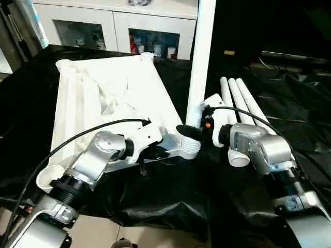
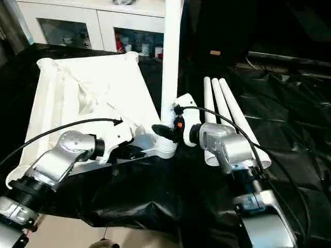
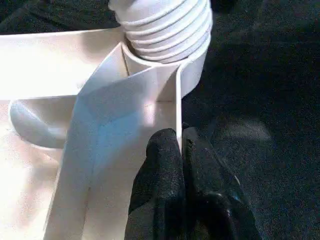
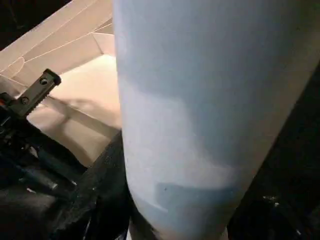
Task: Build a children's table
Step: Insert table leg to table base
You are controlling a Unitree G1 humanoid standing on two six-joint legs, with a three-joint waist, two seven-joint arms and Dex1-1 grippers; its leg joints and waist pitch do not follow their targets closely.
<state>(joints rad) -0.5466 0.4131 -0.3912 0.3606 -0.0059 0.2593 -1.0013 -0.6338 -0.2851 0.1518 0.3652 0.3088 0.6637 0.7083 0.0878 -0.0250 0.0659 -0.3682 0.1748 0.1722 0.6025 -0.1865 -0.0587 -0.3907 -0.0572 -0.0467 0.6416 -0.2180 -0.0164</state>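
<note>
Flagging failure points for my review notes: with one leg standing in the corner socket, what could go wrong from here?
1. The upright leg shows exposed threads above the socket, so it may tilt or cross-thread under the right gripper.
2. The left gripper pinches only a thin rib of the tabletop; the top could slip and turn.
3. The three loose legs beside the right arm could roll if bumped.

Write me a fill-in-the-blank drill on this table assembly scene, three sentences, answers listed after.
1. The left claw is pinched shut on a thin ____ of the upside-down table top.
2. The right claw grips the one leg that stands ____ in the corner socket.
3. Beside the right arm, ____ spare legs lie on the black sheet.

Missing words: rib; upright; three
</note>
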